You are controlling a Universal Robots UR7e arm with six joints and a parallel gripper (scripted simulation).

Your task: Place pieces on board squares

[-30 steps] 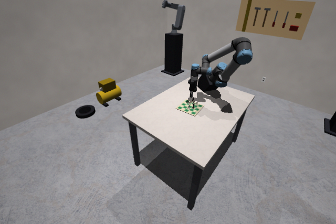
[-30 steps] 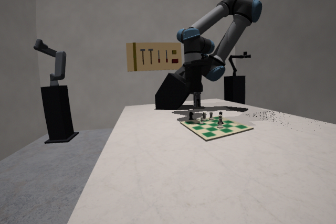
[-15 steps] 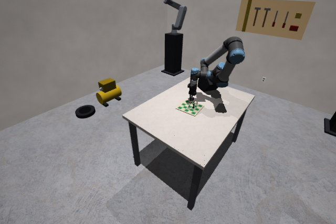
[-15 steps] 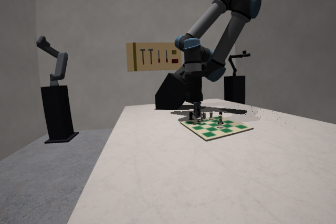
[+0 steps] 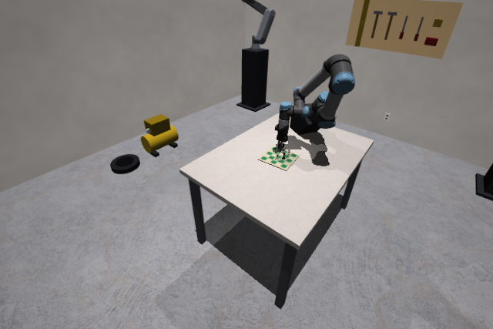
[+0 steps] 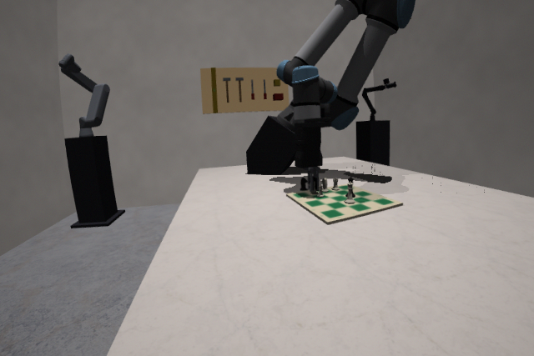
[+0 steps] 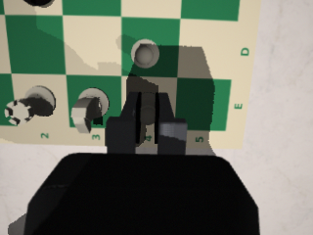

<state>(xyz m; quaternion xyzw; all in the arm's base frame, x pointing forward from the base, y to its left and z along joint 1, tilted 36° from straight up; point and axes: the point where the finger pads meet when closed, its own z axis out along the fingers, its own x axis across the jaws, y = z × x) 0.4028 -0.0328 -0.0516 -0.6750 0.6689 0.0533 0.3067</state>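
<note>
The green and cream chessboard [image 7: 122, 64] lies on the table and also shows in the top and exterior views [image 5: 278, 159] [image 6: 345, 203]. My gripper [image 7: 148, 108] is low over square E4 at the board's edge and is shut on a small white pawn [image 7: 147, 114]. The white rook [image 7: 29, 104] stands on E2. The white knight [image 7: 87, 112] stands on E3 next to my fingers. Another white pawn [image 7: 145, 54] stands on D4, just beyond my fingertips. In the exterior view my gripper [image 6: 314, 183] reaches down to the board's far side, and a small dark piece [image 6: 303, 183] stands beside the board there.
A tall black piece [image 6: 350, 190] stands mid-board, and a black piece [image 7: 39, 1] is cut off at the wrist view's top edge. The arm's base [image 6: 275, 149] sits behind the board. The table edge lies far from the board on all sides.
</note>
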